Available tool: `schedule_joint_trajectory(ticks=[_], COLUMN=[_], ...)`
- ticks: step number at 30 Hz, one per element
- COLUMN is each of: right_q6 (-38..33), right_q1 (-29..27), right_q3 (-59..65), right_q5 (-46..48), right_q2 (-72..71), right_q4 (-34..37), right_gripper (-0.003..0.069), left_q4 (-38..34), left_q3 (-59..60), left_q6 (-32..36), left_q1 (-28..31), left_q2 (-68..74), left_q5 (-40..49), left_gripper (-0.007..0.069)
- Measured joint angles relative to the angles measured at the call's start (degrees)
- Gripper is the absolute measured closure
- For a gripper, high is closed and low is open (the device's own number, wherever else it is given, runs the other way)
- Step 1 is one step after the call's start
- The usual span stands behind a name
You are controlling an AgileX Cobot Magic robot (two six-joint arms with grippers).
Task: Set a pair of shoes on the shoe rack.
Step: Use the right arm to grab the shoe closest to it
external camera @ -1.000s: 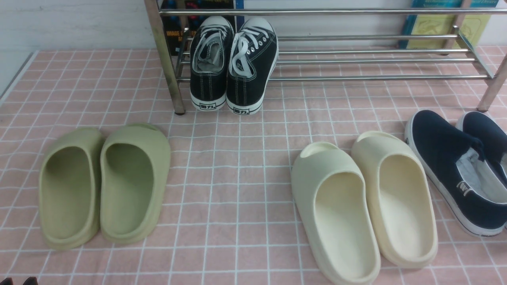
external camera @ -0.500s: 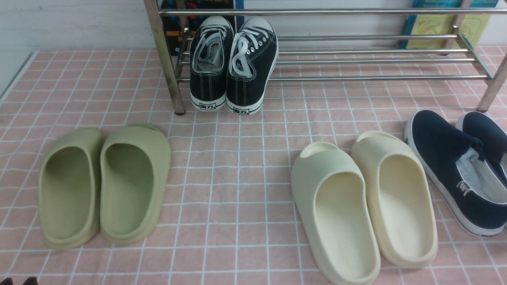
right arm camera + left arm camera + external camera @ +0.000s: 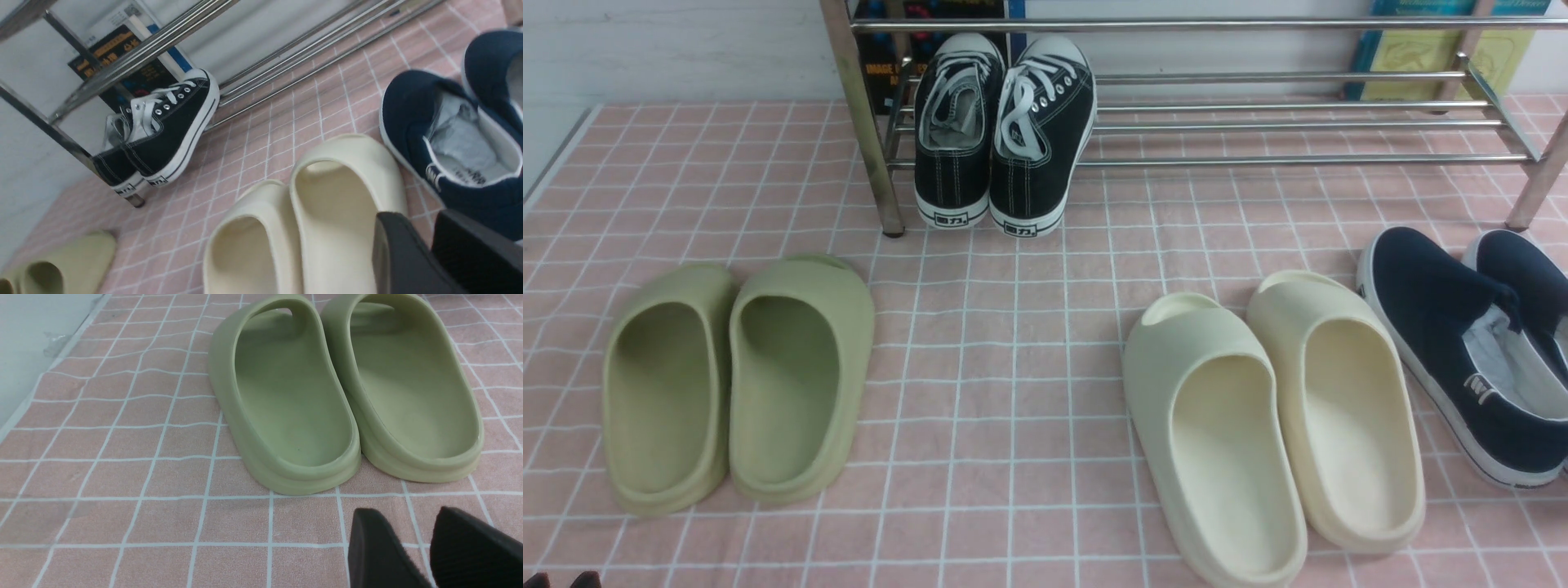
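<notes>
Front, navy slip-ons (image 3: 1445, 327): on checked cloth (image 3: 1013, 367), far right, in front of shoe rack (image 3: 1258, 159), off its bars.
Left wrist, left gripper (image 3: 412, 516): fingers part open, holding nothing; not fully closed; near green slides (image 3: 294, 408).
Right wrist, right gripper (image 3: 416, 218): narrow gap, holding nothing; closure unclear; near cream slides (image 3: 339, 192).

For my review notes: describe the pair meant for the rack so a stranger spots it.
Find the silver shoe rack at the back. Before its right end, right of the cream slides, lies the pair of shoes. Only these are navy laceless slip-ons.
</notes>
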Motion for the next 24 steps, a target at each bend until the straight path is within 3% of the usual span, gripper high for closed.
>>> schedule_joint_trajectory(ticks=[3, 5, 8, 13, 20, 21, 24], right_q6=[-1.29, -1.29, -1.67, -3.21, -4.7, -4.7, -4.7], right_q1=[0.0, 0.0, 0.0, 1.4, 6.75, 7.04, 7.57], right_q3=[-11.5, -15.11, -28.77, -42.22, -51.01, -51.61, -54.77], right_q5=[9.53, 13.3, 28.78, 39.59, 40.96, 41.07, 40.88], right_q2=[9.58, 13.72, 28.01, 44.11, 62.15, 64.45, 74.34], right_q4=[-12.5, -16.94, -27.61, -30.83, -30.78, -30.78, -30.83], right_gripper=[0.0668, 0.0675, 0.0678, 0.0678, 0.0653, 0.0638, 0.0494], left_q4=[0.0, 0.0, 0.0, 0.0, 0.0, 0.0, 0.0], left_q3=[0.0, 0.0, 0.0, 0.0, 0.0, 0.0, 0.0], left_q6=[0.0, 0.0, 0.0, 0.0, 0.0, 0.0, 0.0], left_q1=[0.0, 0.0, 0.0, 0.0, 0.0, 0.0, 0.0], left_q2=[0.0, 0.0, 0.0, 0.0, 0.0, 0.0, 0.0], left_q5=[0.0, 0.0, 0.0, 0.0, 0.0, 0.0, 0.0], left_gripper=[0.0384, 0.0384, 0.0384, 0.0384, 0.0384, 0.0384, 0.0384])
